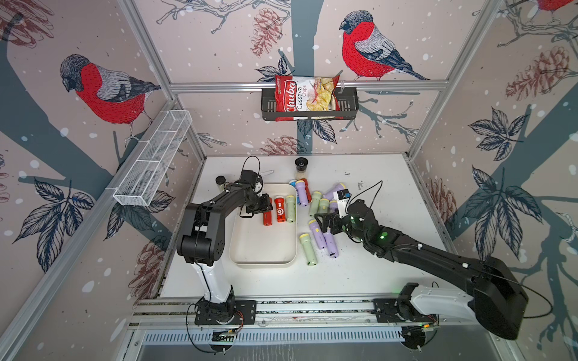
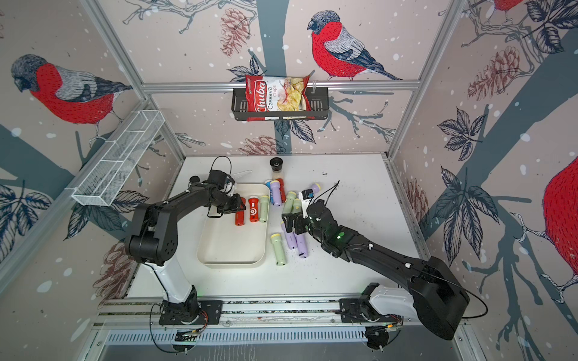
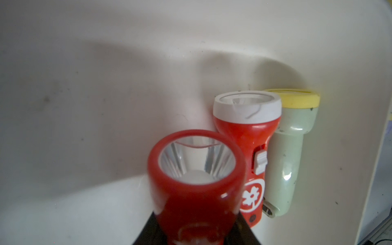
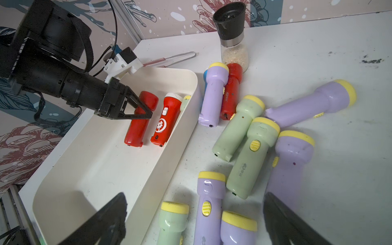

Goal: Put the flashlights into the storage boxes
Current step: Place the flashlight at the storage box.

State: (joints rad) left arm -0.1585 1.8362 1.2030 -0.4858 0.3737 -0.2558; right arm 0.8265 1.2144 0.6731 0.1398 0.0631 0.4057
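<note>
The left gripper (image 4: 144, 111) is squeezed shut on a plain red flashlight (image 4: 135, 131), low inside the storage box (image 4: 176, 148). It sits next to two flashlights (image 4: 167, 118) by the box's side wall, likely to keep a neat row. The right gripper (image 1: 324, 223) hangs wide open, empty, over loose flashlights (image 4: 244, 127) on the table (image 4: 318, 42).

Left arm (image 1: 219, 206) and right arm (image 1: 419, 253) are matte black with glossy white base links (image 1: 214, 281) and thin black cables (image 4: 115, 23). Green lights (image 1: 381, 235) glow on the right. The left gripper (image 4: 146, 111) has triangular open-frame fingers.

The blue flashlight (image 4: 205, 79) lies mostly hidden behind a lilac flashlight (image 4: 213, 99)
</note>
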